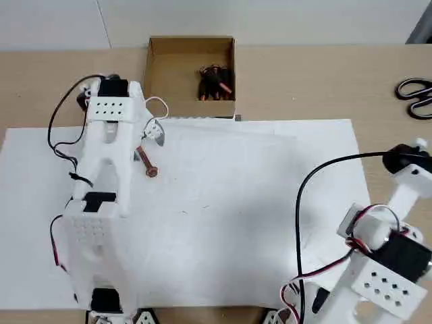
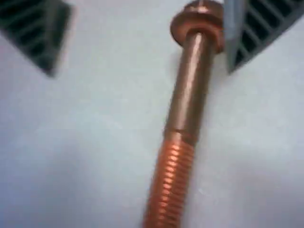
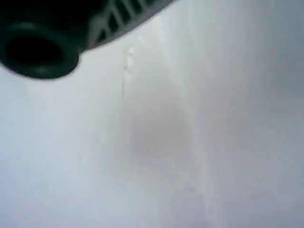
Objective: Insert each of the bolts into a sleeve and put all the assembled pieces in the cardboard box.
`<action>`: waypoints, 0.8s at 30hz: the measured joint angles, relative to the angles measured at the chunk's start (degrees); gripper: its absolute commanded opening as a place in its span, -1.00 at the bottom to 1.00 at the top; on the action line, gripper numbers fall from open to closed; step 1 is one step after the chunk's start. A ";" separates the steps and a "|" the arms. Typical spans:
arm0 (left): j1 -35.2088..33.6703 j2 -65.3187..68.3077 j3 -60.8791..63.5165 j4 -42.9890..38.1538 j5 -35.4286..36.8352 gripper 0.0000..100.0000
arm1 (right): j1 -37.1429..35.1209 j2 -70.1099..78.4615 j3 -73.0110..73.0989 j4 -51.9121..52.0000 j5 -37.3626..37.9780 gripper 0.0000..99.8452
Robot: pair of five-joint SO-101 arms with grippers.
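Although a small cluster of assembled pieces (image 1: pixel 214 82), dark sleeves with copper ends showing, already lies against the right wall of the cardboard box (image 1: pixel 156 74) at the far side of the table (image 1: pixel 304 81), the job looks only partly done. One copper bolt (image 1: pixel 148 165) lies bare on the white paper (image 1: pixel 256 202), left of centre and just near of the box's left corner. The left gripper (image 2: pixel 142 66) hangs low over it with its fingers (image 2: pixel 40 33) spread wide, one on each side of the bolt's head end, the head close against one of them; they have hold of nothing. At the near right, a black sleeve (image 3: pixel 37 50) sits right at the right gripper (image 3: pixel 128 19), low over the paper, though I cannot tell whether that gripper is clamped on it. What seems left is to grasp this bolt, slide it into that sleeve and put the pair in the box; the pieces already boxed are too small to count.
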 measured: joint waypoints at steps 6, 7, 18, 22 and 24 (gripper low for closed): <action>0.00 3.87 0.00 0.00 -0.18 -0.52 | 0.00 0.00 0.00 0.00 0.00 -0.98; 0.00 4.22 0.00 0.00 -0.09 -0.57 | 0.00 0.00 0.00 0.00 0.00 -0.98; 0.26 6.42 -2.20 0.00 -0.26 -0.99 | 0.00 0.00 0.00 0.00 0.00 -0.98; 0.26 6.42 -2.20 0.00 5.19 -0.99 | 0.00 0.00 0.00 0.00 0.00 -0.98; 0.26 6.15 -2.11 0.00 9.41 -0.99 | 0.00 0.00 0.00 0.00 0.00 -0.98</action>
